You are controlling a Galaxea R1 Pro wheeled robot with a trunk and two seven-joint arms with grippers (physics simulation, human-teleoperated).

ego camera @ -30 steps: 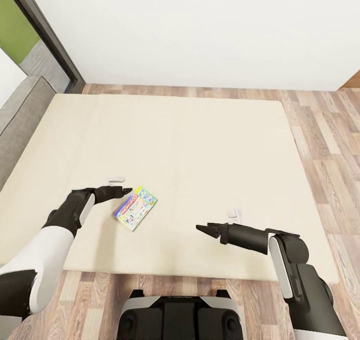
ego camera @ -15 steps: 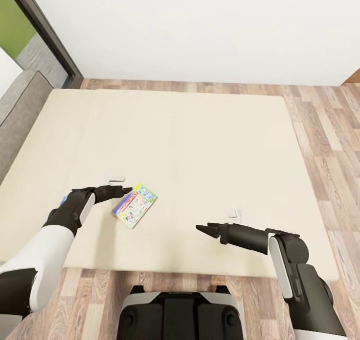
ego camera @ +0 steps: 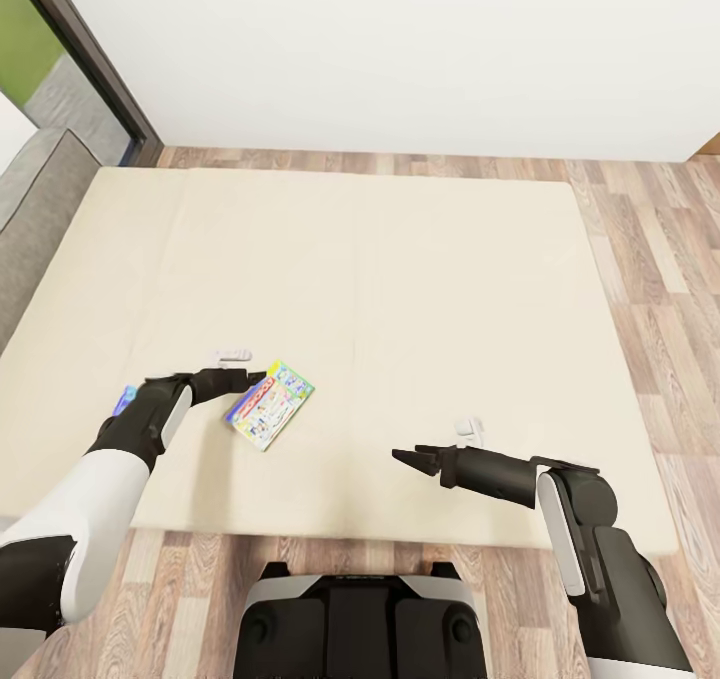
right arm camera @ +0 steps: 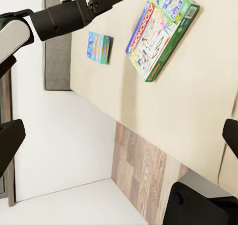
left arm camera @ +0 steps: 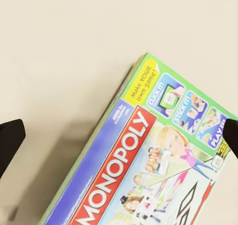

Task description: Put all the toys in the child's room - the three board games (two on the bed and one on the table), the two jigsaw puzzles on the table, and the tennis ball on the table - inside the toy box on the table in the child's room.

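A white-green board game with red edging, printed "Monopoly", lies flat on the beige bed. My left gripper hovers open just beside its far-left edge. In the left wrist view the box lies under and between the spread fingertips, with the gripper touching nothing. A narrower blue board game peeks out behind my left forearm; the right wrist view shows it flat beside the Monopoly box. My right gripper hangs open and empty over the bed's near right part.
Two small white parts of my wrists show over the mattress. The grey headboard and a dark window frame stand at the left. Wood-plank floor runs along the bed's right and near sides, with the white wall behind.
The whole head view has shifted a little, so the bed's far edge and the game box sit slightly higher in the picture. Both arms hold the same pose.
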